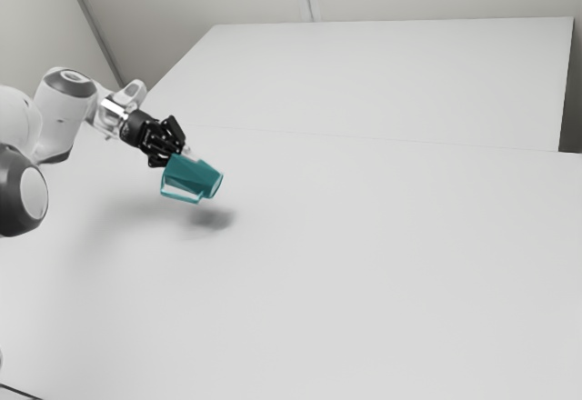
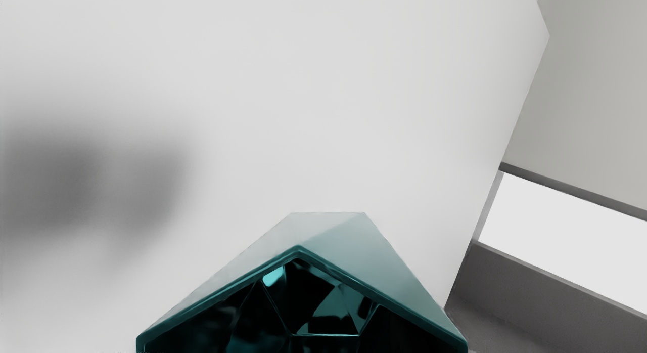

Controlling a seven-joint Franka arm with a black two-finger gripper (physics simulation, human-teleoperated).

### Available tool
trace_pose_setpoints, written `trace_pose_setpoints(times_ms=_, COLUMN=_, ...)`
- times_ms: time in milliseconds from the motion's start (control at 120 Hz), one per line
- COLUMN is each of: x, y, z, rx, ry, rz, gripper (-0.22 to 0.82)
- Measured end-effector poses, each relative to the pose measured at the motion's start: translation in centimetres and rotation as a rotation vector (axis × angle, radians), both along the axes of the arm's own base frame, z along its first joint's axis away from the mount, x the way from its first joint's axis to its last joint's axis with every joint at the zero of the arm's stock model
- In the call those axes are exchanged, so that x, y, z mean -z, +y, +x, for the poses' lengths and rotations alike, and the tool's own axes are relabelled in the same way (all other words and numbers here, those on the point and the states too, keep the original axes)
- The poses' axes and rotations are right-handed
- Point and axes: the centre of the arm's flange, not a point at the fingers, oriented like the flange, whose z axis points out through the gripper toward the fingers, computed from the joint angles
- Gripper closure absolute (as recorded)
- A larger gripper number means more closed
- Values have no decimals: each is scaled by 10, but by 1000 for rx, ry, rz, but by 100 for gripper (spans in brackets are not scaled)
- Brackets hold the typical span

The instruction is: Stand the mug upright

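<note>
White worktop [image 1: 382, 255], broad, one thin seam across it. One arm [image 1: 64, 114], pale with dark joints, reaching in from the exterior view's left. One mug [image 1: 193, 175]: teal, glossy, angular, flat-faceted, tipped well over; one loop handle [image 1: 182, 197] on its lower side. You have it off the worktop, its blurred shadow [image 1: 211, 219] beneath. Wrist view: dark, faceted hollow inside an angular edge, close to you. One pair of black jaws [image 1: 187, 154], pinching the mug; it lies just past their tips, slanting down and away.
</note>
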Motion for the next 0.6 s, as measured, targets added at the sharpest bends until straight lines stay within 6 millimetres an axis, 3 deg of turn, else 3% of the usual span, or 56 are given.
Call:
trace_pose_setpoints(times_ms=350, x=-55, y=-36, z=1, rx=75, ry=2, rz=257, gripper=79)
trace_pose_setpoints(times_ms=600, x=-68, y=-59, z=6, rx=126, ry=20, rz=443, gripper=79)
